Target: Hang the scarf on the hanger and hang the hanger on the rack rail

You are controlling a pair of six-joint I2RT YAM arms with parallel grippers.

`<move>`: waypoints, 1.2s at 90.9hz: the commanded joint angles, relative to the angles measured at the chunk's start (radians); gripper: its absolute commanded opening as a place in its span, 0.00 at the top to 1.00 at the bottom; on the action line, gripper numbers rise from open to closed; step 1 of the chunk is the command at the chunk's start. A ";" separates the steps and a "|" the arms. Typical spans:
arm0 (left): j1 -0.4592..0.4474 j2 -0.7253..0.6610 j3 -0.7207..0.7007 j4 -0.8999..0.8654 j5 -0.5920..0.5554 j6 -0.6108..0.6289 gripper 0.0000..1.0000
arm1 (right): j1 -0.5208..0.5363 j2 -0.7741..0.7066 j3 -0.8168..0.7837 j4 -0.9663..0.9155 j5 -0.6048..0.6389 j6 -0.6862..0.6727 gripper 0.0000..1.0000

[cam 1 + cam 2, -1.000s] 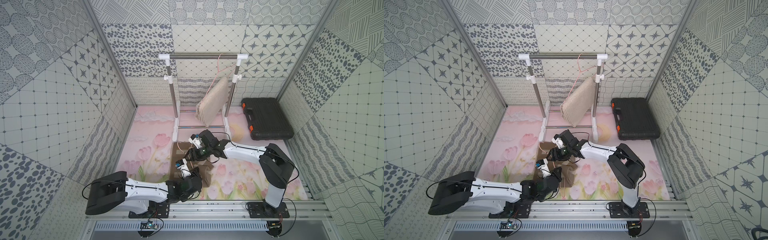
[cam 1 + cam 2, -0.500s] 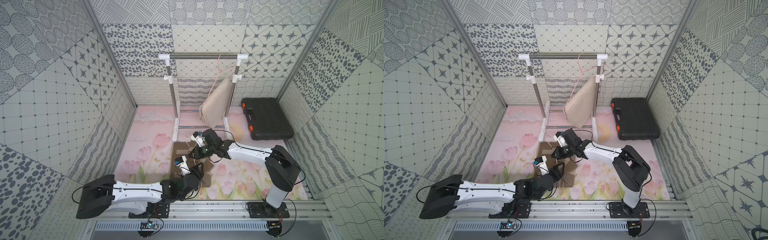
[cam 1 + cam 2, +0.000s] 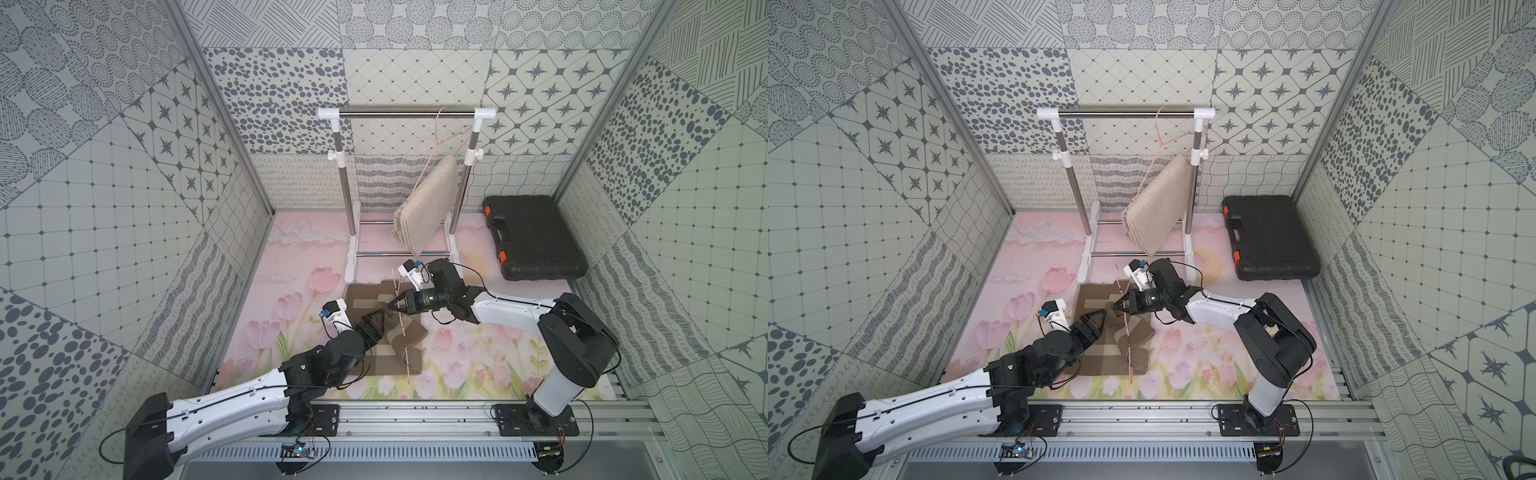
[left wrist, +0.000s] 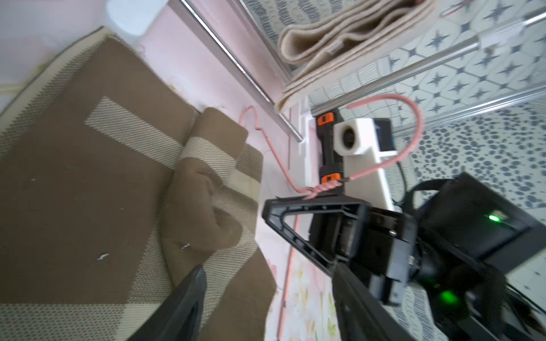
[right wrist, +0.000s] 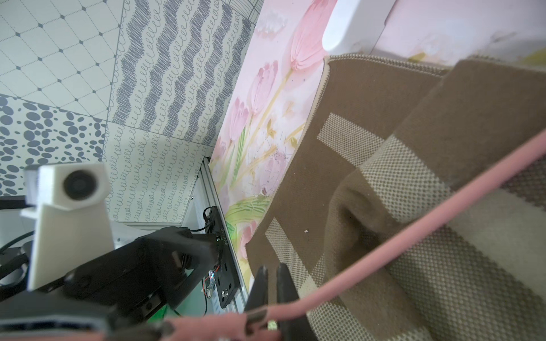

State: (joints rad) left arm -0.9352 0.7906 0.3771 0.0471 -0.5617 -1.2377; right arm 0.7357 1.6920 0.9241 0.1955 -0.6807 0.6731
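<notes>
You are working an early step: bringing hanger and scarf together. Your right claw (image 3: 391, 306) is pinching shut on the pink wire hanger (image 3: 402, 332) at the twisted neck below its hook. The wire is lying slantwise across the brown striped scarf (image 3: 392, 359).

The scarf is lying rumpled on the table (image 3: 478, 357), in the lower centre of both top views. I cannot tell whether any fold is passing through the hanger. Your left claw (image 3: 1099, 322) is gaping wide just beside the scarf's raised fold and gripping nothing.

Next, I judge, that left claw is needing to close on a fold and draw it over the hanger's bar, while the right is steadying the wire.

In the upper centre, a rack (image 3: 407, 113) is carrying a second hanger (image 3: 436, 133) with a beige scarf (image 3: 424, 208). The rack's foot is standing near the brown scarf's far edge, and your two claws are crowding each other there. A black case (image 3: 536, 237) is lying at the right, well apart.
</notes>
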 commanded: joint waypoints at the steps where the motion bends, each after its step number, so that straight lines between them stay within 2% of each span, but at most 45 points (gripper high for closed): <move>1: 0.172 0.149 0.050 -0.101 0.476 -0.055 0.29 | -0.007 -0.043 -0.016 0.010 -0.013 0.016 1.00; 9: 0.221 0.283 0.139 -0.129 0.605 -0.051 0.27 | -0.013 -0.062 -0.010 -0.030 0.004 -0.008 1.00; 19: 0.228 0.372 0.254 -0.196 0.626 -0.007 0.26 | -0.021 -0.070 -0.008 -0.039 0.011 -0.013 1.00; 30: 0.266 0.439 0.303 -0.222 0.692 -0.014 0.25 | -0.022 -0.072 -0.011 -0.041 0.020 -0.016 1.00; 46: 0.300 0.509 0.316 -0.305 0.724 -0.013 0.26 | -0.034 -0.075 -0.016 -0.034 0.024 -0.013 1.00; 60: 0.338 0.568 0.321 -0.271 0.743 0.009 0.27 | -0.036 -0.079 -0.021 -0.025 0.029 -0.011 1.00; 83: 0.383 0.733 0.449 -0.256 0.785 0.078 0.30 | -0.044 -0.078 -0.020 -0.021 0.028 -0.012 1.00; 89: 0.392 0.756 0.471 -0.272 0.792 0.099 0.39 | -0.047 -0.076 -0.019 -0.019 0.028 -0.013 1.00; 95: 0.402 0.760 0.477 -0.304 0.797 0.117 0.65 | -0.052 -0.075 -0.022 -0.017 0.025 -0.012 1.00; 101: 0.414 0.746 0.461 -0.321 0.807 0.131 0.85 | -0.062 -0.074 -0.026 -0.013 0.024 -0.009 1.00; 106: 0.426 0.729 0.442 -0.338 0.814 0.146 0.96 | -0.071 -0.077 -0.032 -0.008 0.024 -0.007 1.00; 109: 0.434 0.717 0.430 -0.350 0.818 0.154 1.00 | -0.075 -0.077 -0.037 0.000 0.022 -0.002 1.00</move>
State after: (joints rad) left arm -0.5362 1.5272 0.8234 -0.2192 0.1940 -1.1736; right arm 0.6777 1.6405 0.9123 0.1516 -0.6502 0.6659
